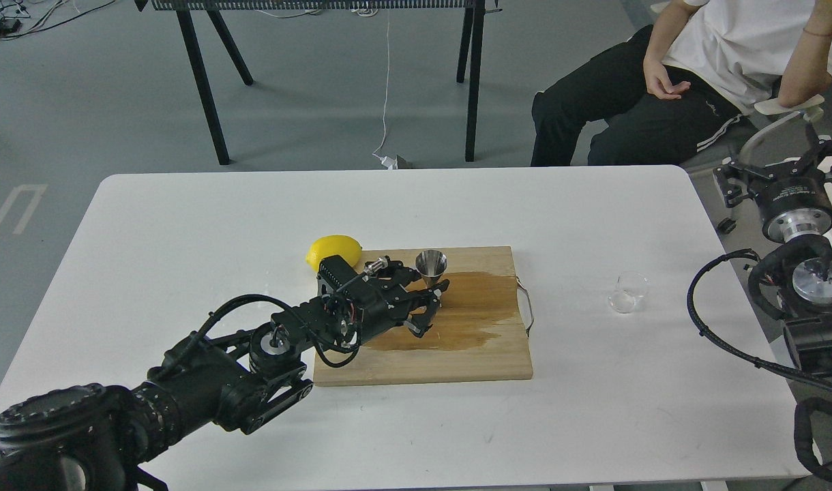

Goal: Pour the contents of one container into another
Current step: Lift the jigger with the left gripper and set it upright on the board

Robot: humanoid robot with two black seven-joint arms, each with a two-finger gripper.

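Note:
The steel jigger (431, 264) stands upright on the wooden cutting board (457, 354), a little behind its middle. My left gripper (432, 292) reaches in from the left, its fingers shut around the jigger's lower cone, which they hide. The clear glass cup (627, 292) sits upright on the white table to the right of the board, far from both grippers. My right arm is folded at the right edge of the view. Its gripper (788, 174) is off the table, and its fingers are spread wide open.
A lemon (333, 249) lies at the board's back left corner, just behind my left wrist. A dark wet stain (470, 310) spreads over the board's middle. A metal handle (527, 307) sticks out on the board's right side. A person (695, 75) sits beyond the table's far right corner.

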